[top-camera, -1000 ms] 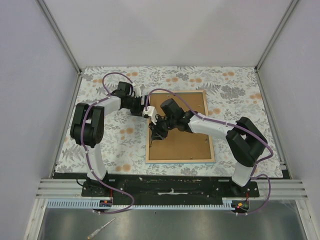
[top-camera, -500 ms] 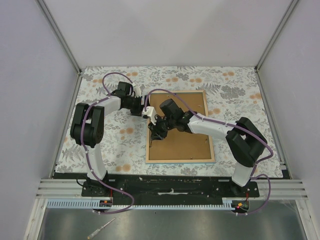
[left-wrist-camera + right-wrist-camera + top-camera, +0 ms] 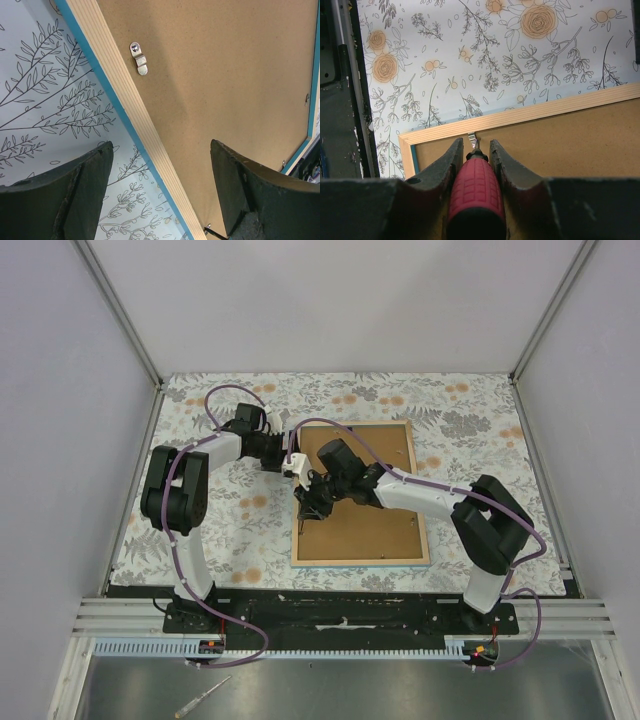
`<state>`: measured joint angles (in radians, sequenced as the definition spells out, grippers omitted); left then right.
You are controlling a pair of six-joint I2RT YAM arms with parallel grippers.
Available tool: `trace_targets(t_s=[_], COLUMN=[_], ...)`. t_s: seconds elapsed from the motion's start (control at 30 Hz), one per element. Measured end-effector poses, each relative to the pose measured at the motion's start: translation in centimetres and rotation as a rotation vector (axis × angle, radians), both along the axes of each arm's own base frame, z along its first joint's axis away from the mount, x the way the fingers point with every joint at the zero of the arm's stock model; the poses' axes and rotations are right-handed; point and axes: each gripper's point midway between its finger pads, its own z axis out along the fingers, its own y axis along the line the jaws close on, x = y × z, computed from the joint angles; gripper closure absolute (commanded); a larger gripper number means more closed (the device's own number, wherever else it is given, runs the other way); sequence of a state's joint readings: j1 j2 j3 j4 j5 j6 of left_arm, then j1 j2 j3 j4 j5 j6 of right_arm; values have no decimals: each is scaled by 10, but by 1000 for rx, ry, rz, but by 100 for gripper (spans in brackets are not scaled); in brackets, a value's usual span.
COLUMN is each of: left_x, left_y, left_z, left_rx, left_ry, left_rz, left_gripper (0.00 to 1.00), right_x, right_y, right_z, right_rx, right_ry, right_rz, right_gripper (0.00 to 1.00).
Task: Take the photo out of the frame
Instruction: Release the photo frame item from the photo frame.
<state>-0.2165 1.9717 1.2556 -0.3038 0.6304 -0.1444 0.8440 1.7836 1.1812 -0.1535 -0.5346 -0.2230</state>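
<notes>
Black-and-white, two arms reach from the near table edge over one frame (image 3: pixel 360 561), which lies face down on the floral table cover (image 3: pixel 220 530) with its blue rim outermost and its pale wood strip facing up. Inside it sits one photo (image 3: pixel 375 530), flat, only its plain brown board back showing. The right gripper (image 3: pixel 475 150) is clamped on one red-handled tool (image 3: pixel 476 195); the tool's metal tip meets a small silver clip (image 3: pixel 472 138) on the frame's left rail, toward the near corner. Farther along that rail the left gripper (image 3: pixel 161 145) hangs with its jaws wide apart and nothing between them, one finger over the cover and the other over the board. A second silver clip (image 3: pixel 138 57) sits just beside the strip there.
</notes>
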Motion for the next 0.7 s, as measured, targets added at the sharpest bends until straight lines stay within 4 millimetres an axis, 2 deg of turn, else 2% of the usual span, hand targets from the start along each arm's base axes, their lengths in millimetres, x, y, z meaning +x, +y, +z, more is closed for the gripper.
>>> trace_targets(t_s=[0.7], left_x=[0], left_y=[0], left_z=[0], left_rx=[0], left_ry=[0], left_rz=[0], left_gripper=[15], right_x=[12], right_y=[1], right_z=[2], right_rx=[-12], right_ry=[-43], right_rz=[-73], right_gripper=[100])
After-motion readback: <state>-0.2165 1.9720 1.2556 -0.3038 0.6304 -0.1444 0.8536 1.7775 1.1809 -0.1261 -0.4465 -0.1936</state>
